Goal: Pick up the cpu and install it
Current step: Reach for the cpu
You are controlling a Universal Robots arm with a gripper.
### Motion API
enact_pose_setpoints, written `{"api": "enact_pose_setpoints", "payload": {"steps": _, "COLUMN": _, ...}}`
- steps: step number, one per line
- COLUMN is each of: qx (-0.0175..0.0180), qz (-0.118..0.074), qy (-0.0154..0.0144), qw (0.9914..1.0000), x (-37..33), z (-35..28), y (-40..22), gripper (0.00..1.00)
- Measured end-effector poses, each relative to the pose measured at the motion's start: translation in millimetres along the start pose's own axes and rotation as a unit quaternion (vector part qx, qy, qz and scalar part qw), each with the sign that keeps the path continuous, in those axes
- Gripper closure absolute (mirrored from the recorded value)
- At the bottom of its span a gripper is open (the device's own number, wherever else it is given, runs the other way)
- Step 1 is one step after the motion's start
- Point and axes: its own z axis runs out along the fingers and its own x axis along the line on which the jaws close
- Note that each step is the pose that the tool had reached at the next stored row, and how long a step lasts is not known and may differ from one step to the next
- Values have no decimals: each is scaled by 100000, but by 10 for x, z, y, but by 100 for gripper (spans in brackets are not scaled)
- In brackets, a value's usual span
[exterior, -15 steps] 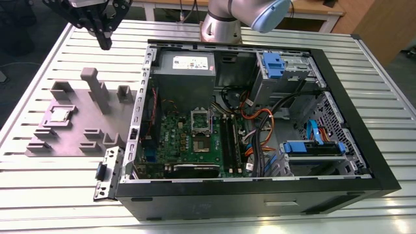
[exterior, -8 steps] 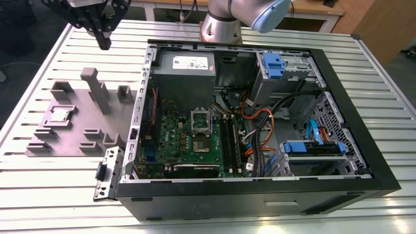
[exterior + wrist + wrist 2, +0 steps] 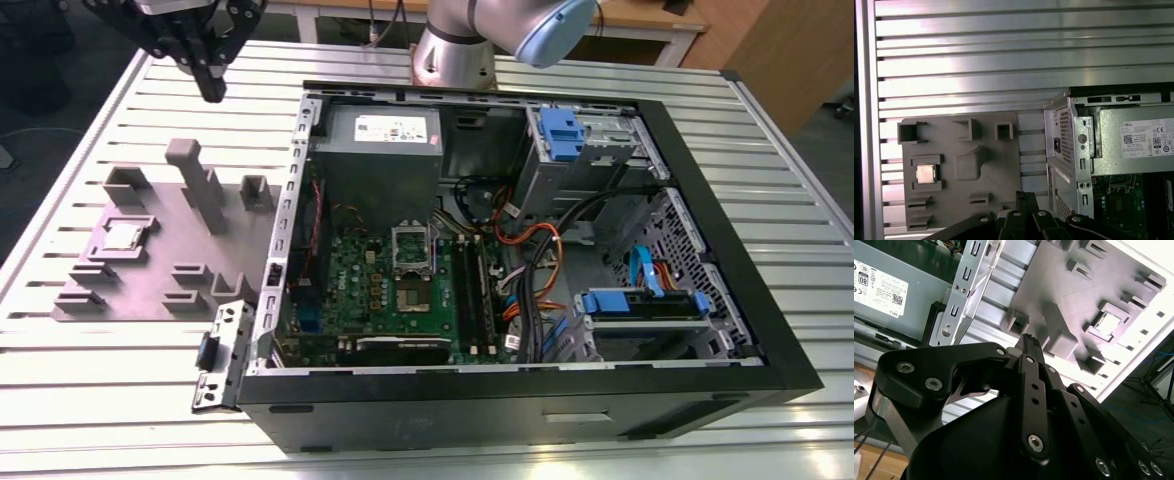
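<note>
Pickup not yet begun: small square silver-grey cpu [image 3: 123, 235] lying in its recess on matte grey plastic fixture plate [image 3: 134, 280], beside open black computer case [image 3: 534, 405]. Black gripper [image 3: 211, 92] well above, fingers pressed together, empty. Grasp and seating on green motherboard [image 3: 350, 280] both left.

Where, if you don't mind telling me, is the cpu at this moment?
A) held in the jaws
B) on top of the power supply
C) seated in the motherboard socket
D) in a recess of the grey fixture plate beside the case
D: the cpu lies in a square recess of the grey fixture plate, outside the computer case.
</note>
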Motion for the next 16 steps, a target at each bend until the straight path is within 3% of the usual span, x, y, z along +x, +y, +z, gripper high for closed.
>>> {"api": "enact_pose_setpoints", "payload": {"steps": 5, "qx": -1, "qz": -1, "qy": 1, "qw": 100000, "x": 10, "z": 0, "y": -1, "gripper": 89}}
{"api": "enact_pose_setpoints", "payload": {"steps": 7, "qx": -3, "qz": 1, "qy": -2, "qw": 100000, "x": 94, "z": 0, "y": -7, "gripper": 89}}
{"api": "enact_pose_setpoints", "payload": {"steps": 16, "qx": -1, "qz": 8, "qy": 0, "qw": 100000, "x": 111, "z": -1, "y": -8, "gripper": 89}}
